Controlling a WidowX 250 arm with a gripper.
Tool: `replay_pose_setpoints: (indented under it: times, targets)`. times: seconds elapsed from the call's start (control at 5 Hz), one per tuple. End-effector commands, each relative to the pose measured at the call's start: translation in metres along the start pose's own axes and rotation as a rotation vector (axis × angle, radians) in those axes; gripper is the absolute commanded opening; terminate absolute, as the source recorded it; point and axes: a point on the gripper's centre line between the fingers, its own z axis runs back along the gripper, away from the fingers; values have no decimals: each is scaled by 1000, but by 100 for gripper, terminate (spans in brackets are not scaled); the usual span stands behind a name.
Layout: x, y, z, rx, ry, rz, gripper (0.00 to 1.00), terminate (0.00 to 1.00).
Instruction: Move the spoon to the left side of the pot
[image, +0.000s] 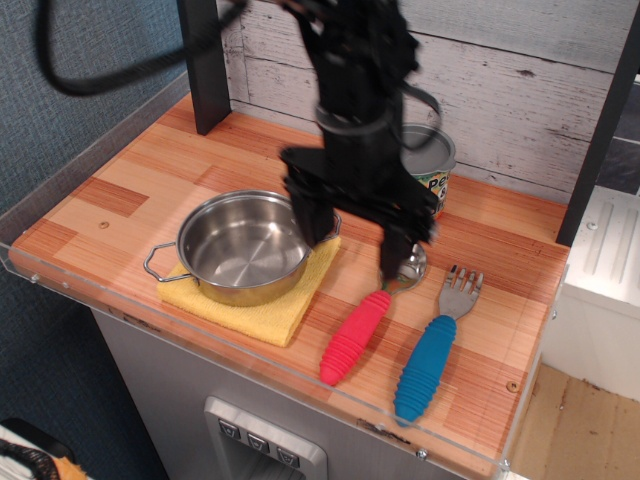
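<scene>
Gripper (358, 243): jaws spread wide, holding nothing, hanging over the gap between pot and spoon.
Pot (243, 245): at the gripper's 9 o'clock, on a yellow cloth (258, 305).
Spoon (366, 321): on the table (110, 200), free; bowl just under the right finger, handle at the gripper's 6 o'clock.
Spoon axis: 1 to 7 o'clock, bowl up.
Fork (434, 349): just beside the spoon at its 3 o'clock, parallel.

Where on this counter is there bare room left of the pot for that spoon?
Bare wood lies left and behind the pot, toward the counter's left edge and the black post. Right of it is crowded: hand, spoon, fork, can.
</scene>
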Motion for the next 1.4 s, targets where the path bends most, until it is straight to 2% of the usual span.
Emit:
replay_pose_setpoints:
  times: [0.0, 0.6, 1.2]
  targets:
    - [4, -8, -14, -3, -16, -29, 100, 0]
    - [-6, -14, -38, 7, 30, -31, 100, 0]
    - [-10, -10, -50, 21, 57, -23, 100, 0]
